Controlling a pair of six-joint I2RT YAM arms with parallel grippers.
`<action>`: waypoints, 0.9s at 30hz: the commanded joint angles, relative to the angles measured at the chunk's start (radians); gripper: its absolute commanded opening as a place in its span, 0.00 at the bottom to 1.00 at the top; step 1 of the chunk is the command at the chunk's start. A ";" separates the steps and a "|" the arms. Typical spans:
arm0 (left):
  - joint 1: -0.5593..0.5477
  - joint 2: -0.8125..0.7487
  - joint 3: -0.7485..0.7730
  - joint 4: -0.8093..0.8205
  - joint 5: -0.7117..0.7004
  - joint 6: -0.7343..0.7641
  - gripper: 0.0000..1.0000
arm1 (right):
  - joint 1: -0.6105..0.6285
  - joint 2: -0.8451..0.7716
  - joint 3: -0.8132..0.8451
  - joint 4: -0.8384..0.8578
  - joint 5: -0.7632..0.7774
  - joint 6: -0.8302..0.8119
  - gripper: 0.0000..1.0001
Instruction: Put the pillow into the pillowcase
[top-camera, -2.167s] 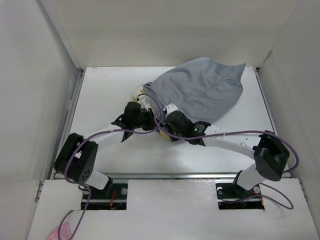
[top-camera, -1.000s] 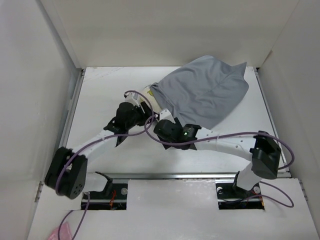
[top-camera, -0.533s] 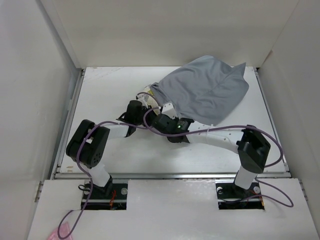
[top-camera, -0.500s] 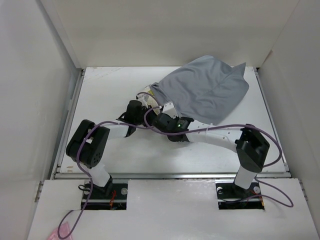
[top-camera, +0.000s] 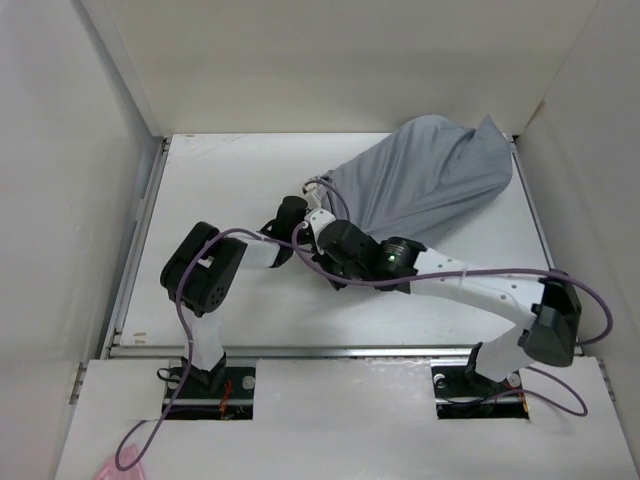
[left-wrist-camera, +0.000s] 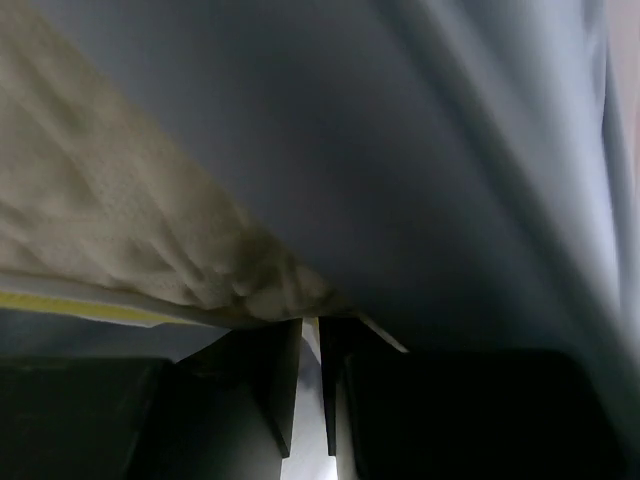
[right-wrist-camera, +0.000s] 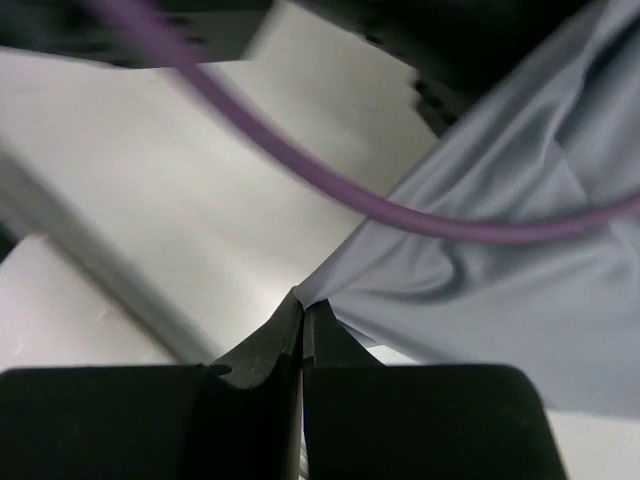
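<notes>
The grey pillowcase (top-camera: 425, 185) lies on the far right part of the white desk (top-camera: 220, 180). It is bulging and wrinkled, and its far corner reaches the right wall. Its mouth points to the near left, toward the middle of the desk, and both arms meet there.

The pillow (left-wrist-camera: 110, 240) shows best in the left wrist view. There it is a cream, dimpled foam surface with a yellow edge below it, and the grey cloth lies directly over it. From above all but a small cream end of it is hidden by the cloth.

The left tool (left-wrist-camera: 312, 330) has its jaws narrow, with only a thin slit between them. It seems to nip the hem of the pillowcase just where the cloth meets the foam, but this view is dark.

The right tool (right-wrist-camera: 303, 305) is fully closed on a pointed fold of the pillowcase, above the bare desk. A purple cable (right-wrist-camera: 300, 175) crosses in front of that view.
</notes>
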 joint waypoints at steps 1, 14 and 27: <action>-0.015 0.005 0.054 0.191 0.068 -0.052 0.10 | 0.029 -0.103 -0.018 0.181 -0.377 -0.086 0.00; 0.072 -0.340 -0.219 -0.057 -0.057 -0.031 0.32 | 0.029 -0.309 -0.110 0.062 0.016 -0.011 1.00; 0.138 -0.234 0.211 -0.316 -0.285 0.169 0.80 | -0.328 -0.176 -0.172 0.028 0.038 0.360 1.00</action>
